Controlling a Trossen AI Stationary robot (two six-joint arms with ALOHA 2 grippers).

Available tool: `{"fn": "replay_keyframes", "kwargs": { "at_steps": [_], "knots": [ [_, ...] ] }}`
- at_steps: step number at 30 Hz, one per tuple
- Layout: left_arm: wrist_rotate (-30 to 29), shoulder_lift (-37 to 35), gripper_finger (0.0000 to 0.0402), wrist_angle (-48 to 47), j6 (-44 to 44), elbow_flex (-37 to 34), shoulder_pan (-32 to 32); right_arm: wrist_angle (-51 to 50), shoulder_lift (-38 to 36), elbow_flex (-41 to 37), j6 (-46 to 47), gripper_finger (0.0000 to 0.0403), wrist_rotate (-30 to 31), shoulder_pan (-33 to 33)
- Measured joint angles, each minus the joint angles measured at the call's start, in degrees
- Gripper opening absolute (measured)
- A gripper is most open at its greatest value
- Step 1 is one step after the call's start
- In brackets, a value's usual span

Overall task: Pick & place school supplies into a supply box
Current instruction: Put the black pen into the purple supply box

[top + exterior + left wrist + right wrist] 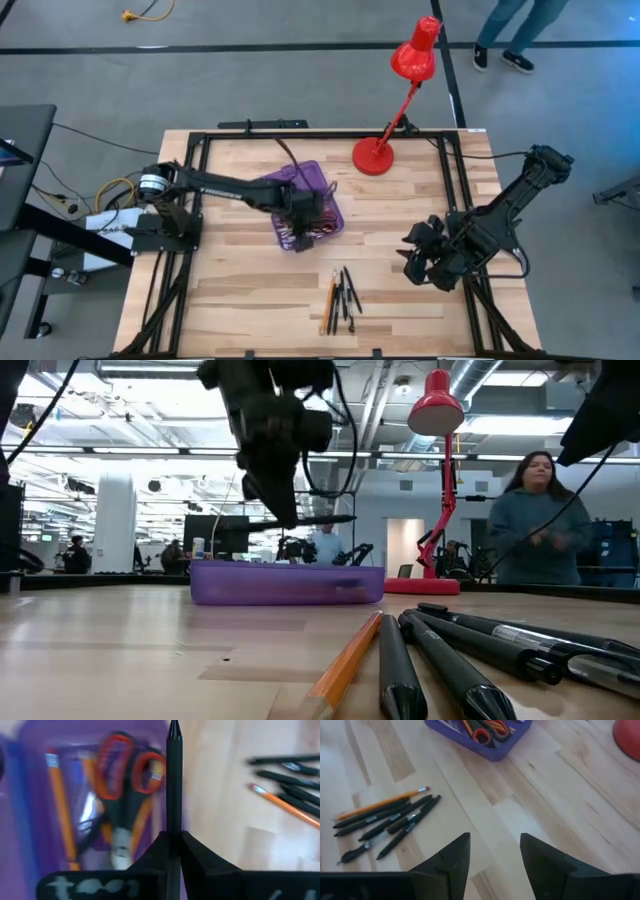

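Observation:
My left gripper (303,215) hovers over the translucent purple supply box (318,186) and is shut on a slim black pen (174,780). Inside the box lie red-handled scissors (122,795) and orange pencils (57,795). In the low view the box (285,582) sits flat on the table under the gripper (275,490). Several black pens (385,822) and one orange pencil (385,802) lie side by side on the table near its front edge (340,295). My right gripper (495,852) is open, above bare wood at the table's right (415,258). My left gripper pinches the black pen between its two fingers, on the barrel (173,827). The pen runs straight out ahead of the fingers to its tip (174,727). It is lifted clear, above the open box.
A red desk lamp stands with its base (375,155) at the table's far side, right of the box. A black frame (200,190) runs around the table top. A person (535,520) stands beyond the far edge. Bare wood lies between the box and the loose pens.

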Motion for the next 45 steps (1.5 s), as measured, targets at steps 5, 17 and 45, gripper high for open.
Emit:
{"fn": "replay_keyframes", "kwargs": {
  "at_steps": [5,17,45],
  "knots": [
    [0.7,0.0,0.0007,0.1,2.3,-1.5,3.9,0.9,0.2,0.0,0.4,0.0166,0.0,0.1],
    [-4.1,0.0,0.0044,0.1,3.4,-1.8,5.7,1.7,0.2,0.0,0.4,0.0166,0.0,0.0],
    [-7.1,-18.4,0.0218,-7.0,11.8,-1.8,-3.8,28.9,10.1,0.0,-2.4,0.0166,-7.9,-9.3]
  ]
}}
